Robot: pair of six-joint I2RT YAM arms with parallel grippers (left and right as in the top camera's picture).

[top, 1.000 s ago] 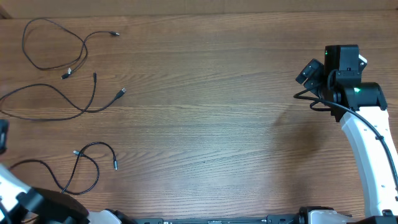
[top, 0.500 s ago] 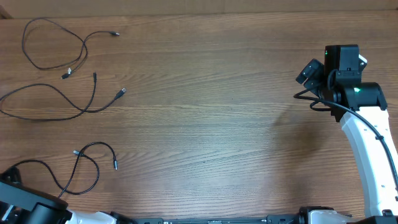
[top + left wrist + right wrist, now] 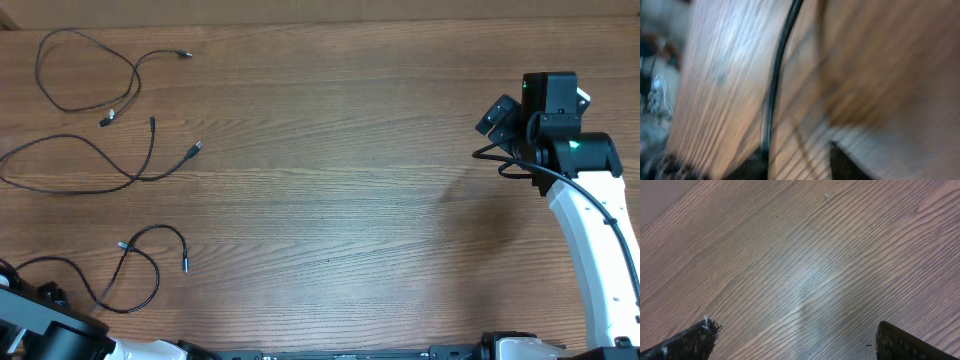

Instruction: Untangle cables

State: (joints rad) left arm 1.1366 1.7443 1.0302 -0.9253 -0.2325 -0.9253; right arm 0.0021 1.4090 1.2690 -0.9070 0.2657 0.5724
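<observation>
Three thin black cables lie apart on the left of the wooden table: a looped one (image 3: 85,75) at the back, a long curved one (image 3: 100,170) in the middle, and a crossed loop (image 3: 140,265) near the front. My left arm (image 3: 40,330) sits at the front left corner, beside the tail of that front cable. The left wrist view is blurred. A cable (image 3: 777,75) runs down to the inner edge of one finger, and my left gripper (image 3: 797,162) shows bare wood between its narrowed fingers. My right gripper (image 3: 797,335) is wide open over bare wood, far from any cable.
The right arm (image 3: 560,130) stands at the right side with its own thicker black wire (image 3: 510,160) looped beside it. The table's back edge (image 3: 320,22) runs along the top, and a dark rail (image 3: 340,354) lines the front.
My left arm has drawn down into the front left corner, leaving the spot at the left edge where it stood. The cables and the right arm have not moved.
</observation>
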